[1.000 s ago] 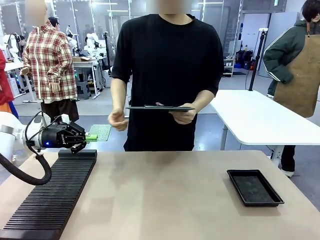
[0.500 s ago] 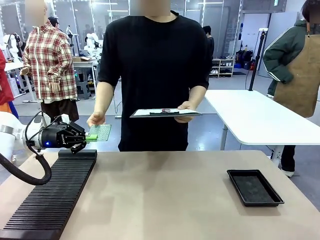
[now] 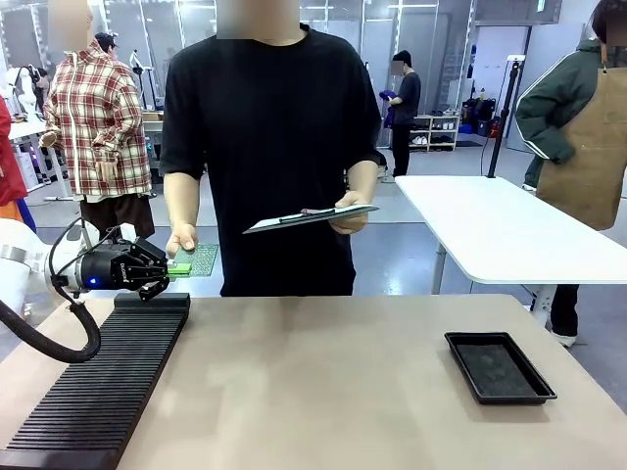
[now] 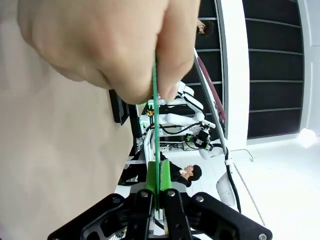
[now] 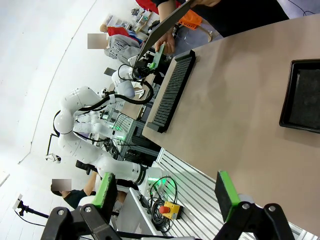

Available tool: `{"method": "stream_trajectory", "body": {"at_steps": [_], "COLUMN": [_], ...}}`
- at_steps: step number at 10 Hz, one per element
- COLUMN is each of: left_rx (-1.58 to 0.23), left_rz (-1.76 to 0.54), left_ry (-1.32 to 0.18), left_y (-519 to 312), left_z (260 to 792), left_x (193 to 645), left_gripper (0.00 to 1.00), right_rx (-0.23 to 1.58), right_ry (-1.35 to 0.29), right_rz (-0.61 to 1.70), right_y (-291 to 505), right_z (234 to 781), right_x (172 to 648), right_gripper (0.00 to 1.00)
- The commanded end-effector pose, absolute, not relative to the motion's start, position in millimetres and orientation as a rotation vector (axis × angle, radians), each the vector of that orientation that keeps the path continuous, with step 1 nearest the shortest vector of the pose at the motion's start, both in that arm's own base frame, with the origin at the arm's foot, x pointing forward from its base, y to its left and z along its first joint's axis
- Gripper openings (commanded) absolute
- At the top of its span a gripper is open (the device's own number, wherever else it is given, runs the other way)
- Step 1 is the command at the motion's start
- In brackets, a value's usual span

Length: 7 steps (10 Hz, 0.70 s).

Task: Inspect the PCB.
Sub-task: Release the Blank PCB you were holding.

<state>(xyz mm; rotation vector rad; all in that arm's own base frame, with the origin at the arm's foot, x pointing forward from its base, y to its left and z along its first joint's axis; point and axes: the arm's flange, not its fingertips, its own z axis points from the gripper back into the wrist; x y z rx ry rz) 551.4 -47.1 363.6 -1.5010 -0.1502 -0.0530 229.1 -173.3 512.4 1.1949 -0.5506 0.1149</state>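
A light brown table (image 3: 323, 392) spans the lower half of the front view. A long black ribbed rack (image 3: 98, 392) lies on it at lower left, running from the bottom edge toward the far side. A shallow black tray (image 3: 500, 367) sits at lower right, well apart from the rack.

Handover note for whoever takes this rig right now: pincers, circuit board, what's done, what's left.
Left pincer: shut on the circuit board, held out past the far end of the rack.
Right pincer: open, empty, above the table.
Person's hand grips the board's other end; other hand holds a clipboard.
Done: board presented. Left: handing it over, inspection.
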Motion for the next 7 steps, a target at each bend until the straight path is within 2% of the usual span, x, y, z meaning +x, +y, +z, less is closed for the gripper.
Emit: {"method": "stream_trajectory", "body": {"at_steps": [1,4,5,6,7], "left_rx": [-1.49,-1.501,-1.493,-1.495,-1.511], "left_rz": [-0.048,-0.053,-0.04,-0.028,-0.037], "left_ry": [-0.156,-0.15,-0.167,-0.204,-0.202], "left_y": [-47.3,-47.1,-47.7,-48.9,-49.2], "left_z": [363.1,363.6,366.6,368.2,369.0], "left_x": [552.3,551.4,551.5,552.0,551.3], "left_gripper": [0.03,0.03,0.42,0.62,1.0], "right_rx": [1.198,1.198,1.198,1.198,1.198], "right_ry": [-0.557,-0.557,-0.557,-0.557,-0.557], "right_rz": [0.117,0.117,0.117,0.117,0.117], "right_y": [-174.0,-174.0,-174.0,-174.0,-174.0], "right_z": [513.4,513.4,513.4,513.4,513.4], "right_x": [227.8,227.8,227.8,227.8,227.8], "right_gripper": [1.0,1.0,1.0,1.0,1.0]}}
